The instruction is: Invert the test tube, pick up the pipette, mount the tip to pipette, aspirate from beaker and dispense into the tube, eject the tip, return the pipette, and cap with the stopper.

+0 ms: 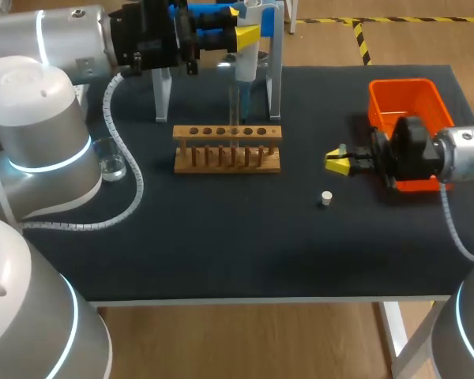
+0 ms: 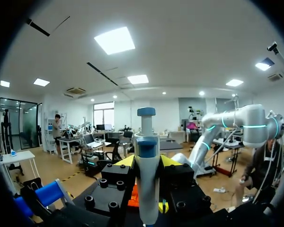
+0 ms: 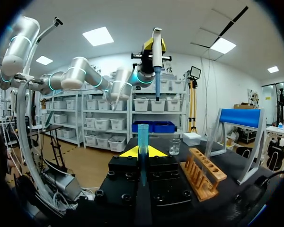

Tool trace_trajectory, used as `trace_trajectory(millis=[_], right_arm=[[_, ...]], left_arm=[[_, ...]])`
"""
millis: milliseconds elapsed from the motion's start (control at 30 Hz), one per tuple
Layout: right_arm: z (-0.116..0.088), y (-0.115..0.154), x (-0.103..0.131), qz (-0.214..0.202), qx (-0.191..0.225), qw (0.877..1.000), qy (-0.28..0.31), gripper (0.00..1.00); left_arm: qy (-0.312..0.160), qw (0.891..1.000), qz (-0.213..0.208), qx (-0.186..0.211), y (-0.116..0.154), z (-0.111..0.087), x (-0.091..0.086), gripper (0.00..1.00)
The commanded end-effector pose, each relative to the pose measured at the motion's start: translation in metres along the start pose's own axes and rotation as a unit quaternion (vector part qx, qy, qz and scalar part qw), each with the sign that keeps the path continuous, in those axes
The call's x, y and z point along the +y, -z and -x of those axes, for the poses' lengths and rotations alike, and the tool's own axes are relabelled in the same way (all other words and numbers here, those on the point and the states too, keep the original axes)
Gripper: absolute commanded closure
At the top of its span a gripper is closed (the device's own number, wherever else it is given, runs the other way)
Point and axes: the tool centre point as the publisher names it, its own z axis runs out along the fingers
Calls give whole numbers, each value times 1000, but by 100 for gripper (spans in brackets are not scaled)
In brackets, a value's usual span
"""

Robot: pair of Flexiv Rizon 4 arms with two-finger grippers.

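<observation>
The left gripper (image 1: 246,31) is holding the pipette (image 1: 245,67) at the far side of the table (image 1: 221,253). Its fingers are squeezing the pipette from both sides. The pipette is standing straight up and down, high in the air, with its thin end pointing down toward the rack (image 1: 227,148). The stand (image 3: 240,118) with the blue top is sitting just behind the rack.

The right gripper (image 1: 337,162) is hovering at the right, just beside the orange bin (image 1: 407,99). Its yellow tips are pressing on the pipette tip from two sides. The pipette tip is standing upright, with its open end up.

The stopper (image 1: 326,198) is lying on the table, nearer than the right gripper and not touching it. The beaker (image 1: 110,164) is sitting at the left, well apart from the rack.
</observation>
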Motion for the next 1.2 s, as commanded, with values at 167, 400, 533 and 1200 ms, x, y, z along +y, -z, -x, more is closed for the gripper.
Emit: trace_trajectory(millis=[167,400,533,1200], right_arm=[[8,-41,2,-5,9,1000,0,100],[14,-67,6,-3,15,1000,6,100],[16,-82,7,-2,20,1000,10,100],[30,-128,8,1,39,999,13,100]], left_arm=[[0,1000,0,0,0,0,0,100],[0,1000,0,0,0,0,0,100],[0,1000,0,0,0,0,0,100],[0,1000,0,0,0,0,0,100]])
